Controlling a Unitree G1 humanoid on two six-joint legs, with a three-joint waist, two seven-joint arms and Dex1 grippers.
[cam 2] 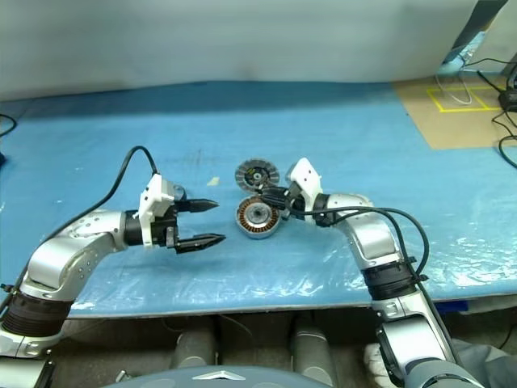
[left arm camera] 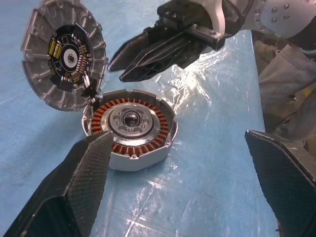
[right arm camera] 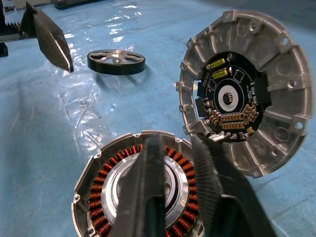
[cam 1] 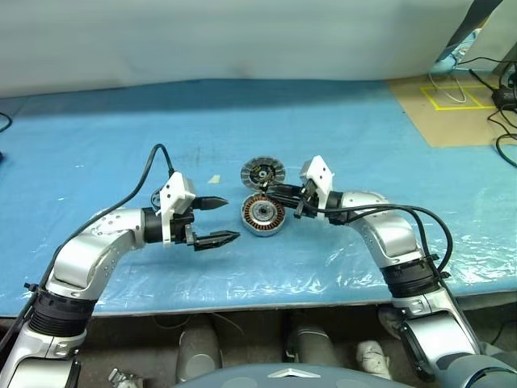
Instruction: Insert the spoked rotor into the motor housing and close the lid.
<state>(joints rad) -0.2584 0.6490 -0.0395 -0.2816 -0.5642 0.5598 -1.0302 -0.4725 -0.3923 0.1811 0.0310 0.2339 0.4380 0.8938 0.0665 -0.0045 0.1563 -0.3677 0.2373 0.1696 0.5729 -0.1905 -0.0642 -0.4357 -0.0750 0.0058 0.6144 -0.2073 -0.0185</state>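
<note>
Your spoked rotor [right arm camera: 116, 61] lies flat on the blue sheet [cam 1: 339, 137], well apart from the motor housing [left arm camera: 131, 129]. It looks rigid, metallic and slick, so pinch its rim. The housing holds only windings and hub (lid [left arm camera: 64, 53] tilted open behind). Left gripper [cam 1: 216, 221] spread; right gripper [cam 1: 275, 192] nearly closed, empty.

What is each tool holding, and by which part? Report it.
Nothing is held. The left tool stands open beside the motor housing; the right tool is nearly shut, on nothing, close to it.
</note>
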